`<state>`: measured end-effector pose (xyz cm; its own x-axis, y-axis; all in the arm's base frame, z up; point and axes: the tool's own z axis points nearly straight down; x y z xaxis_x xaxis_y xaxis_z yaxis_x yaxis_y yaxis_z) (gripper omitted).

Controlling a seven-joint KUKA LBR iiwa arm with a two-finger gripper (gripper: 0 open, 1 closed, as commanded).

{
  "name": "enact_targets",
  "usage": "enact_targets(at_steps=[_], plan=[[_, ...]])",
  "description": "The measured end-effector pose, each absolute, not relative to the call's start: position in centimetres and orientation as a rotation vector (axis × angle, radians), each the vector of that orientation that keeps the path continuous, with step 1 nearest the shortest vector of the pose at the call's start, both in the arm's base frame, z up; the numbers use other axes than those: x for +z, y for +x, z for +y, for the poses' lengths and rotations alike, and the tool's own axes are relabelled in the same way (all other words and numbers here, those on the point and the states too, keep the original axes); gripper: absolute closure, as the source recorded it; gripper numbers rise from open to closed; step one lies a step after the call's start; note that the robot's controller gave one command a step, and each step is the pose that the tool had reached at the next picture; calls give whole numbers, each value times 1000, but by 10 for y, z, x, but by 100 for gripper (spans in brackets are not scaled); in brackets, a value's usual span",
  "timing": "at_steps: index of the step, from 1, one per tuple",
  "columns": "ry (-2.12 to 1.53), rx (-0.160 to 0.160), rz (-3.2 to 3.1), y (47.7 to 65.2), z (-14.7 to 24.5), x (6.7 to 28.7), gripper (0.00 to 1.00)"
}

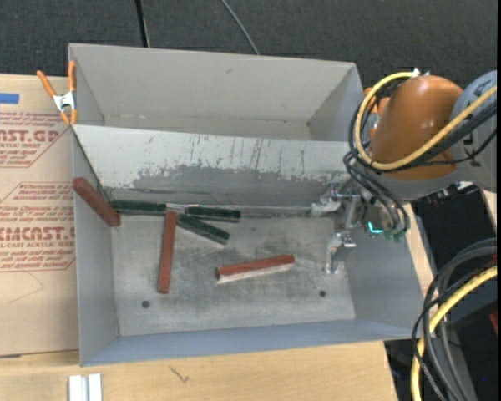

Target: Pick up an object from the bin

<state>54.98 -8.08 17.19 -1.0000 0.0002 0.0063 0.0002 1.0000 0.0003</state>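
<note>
Though I cannot tell if the gripper is clenched, the red-brown stick lies just left, pointing toward it.

I read one flat red-brown stick lying on the floor of the bin, right of centre, slightly tilted, pale along its lower edge. A second red-brown stick lies to its left, pointing front to back.

Scuffed matt metal bin, seemingly.
</note>
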Motion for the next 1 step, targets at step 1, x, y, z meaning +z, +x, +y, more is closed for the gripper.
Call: enact_targets(at_steps=[1], plan=[[1, 1, -3143, 552, -81, 176, 0]])
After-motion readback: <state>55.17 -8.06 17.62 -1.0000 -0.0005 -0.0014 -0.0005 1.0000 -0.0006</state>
